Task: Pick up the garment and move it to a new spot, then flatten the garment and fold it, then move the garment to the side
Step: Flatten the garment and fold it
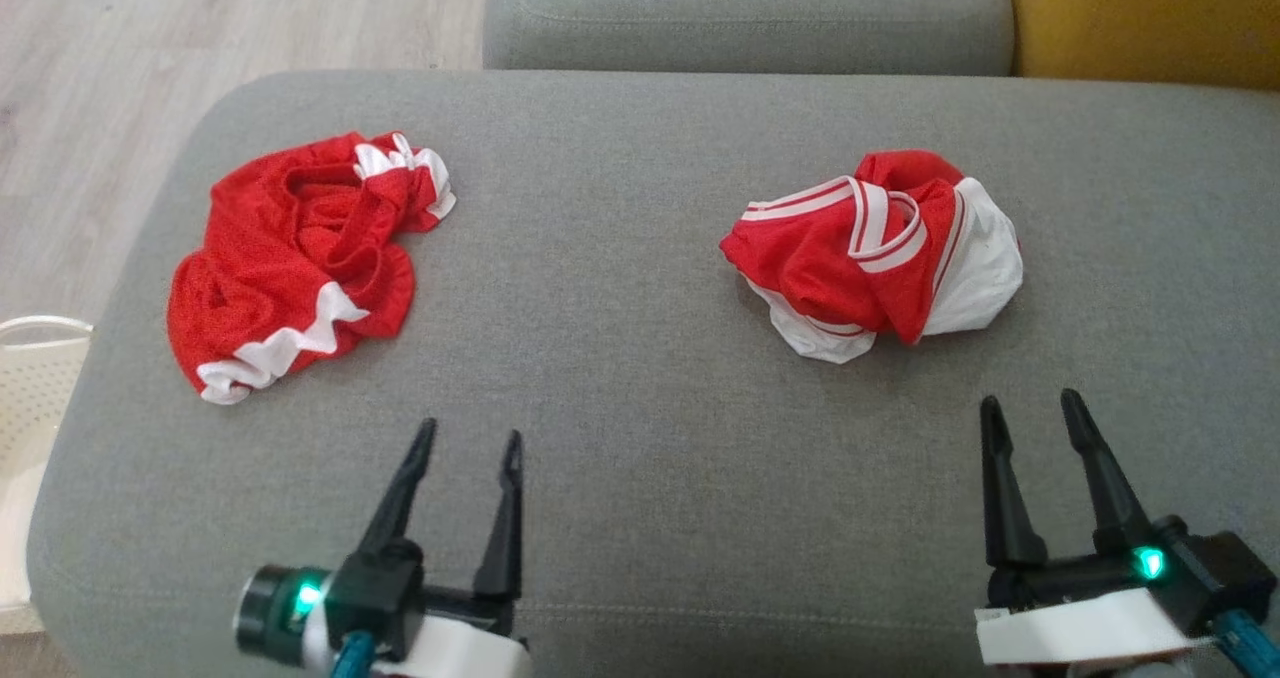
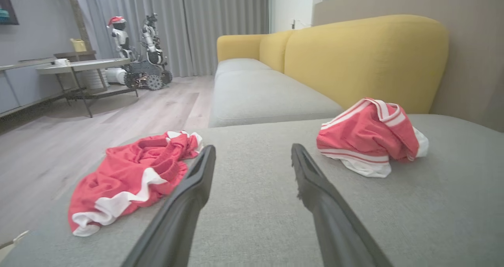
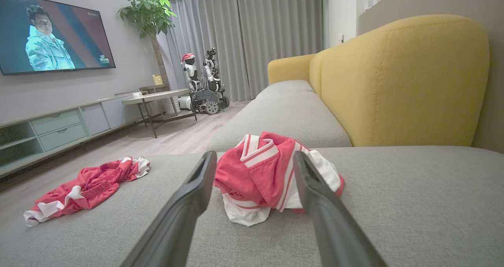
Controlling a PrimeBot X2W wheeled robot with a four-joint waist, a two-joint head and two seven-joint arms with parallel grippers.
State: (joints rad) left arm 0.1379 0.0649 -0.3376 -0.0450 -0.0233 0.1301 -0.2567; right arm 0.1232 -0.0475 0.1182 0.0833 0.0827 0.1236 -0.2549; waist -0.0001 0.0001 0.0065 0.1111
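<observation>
Head view: spotting left gripper and right gripper hovering over the grey cushion, jaws gaping wide, gripping nothing. Left wrist: catching the white-trimmed red garment lying crumpled leftward. Right wrist: facing the striped red-and-white garment bunched just beyond the fingertips.

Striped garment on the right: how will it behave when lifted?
Probably floppy: the striped garment lies bunched in soft folds, so it should drape from a pinch. Likely light; the cloth looks thin.
</observation>
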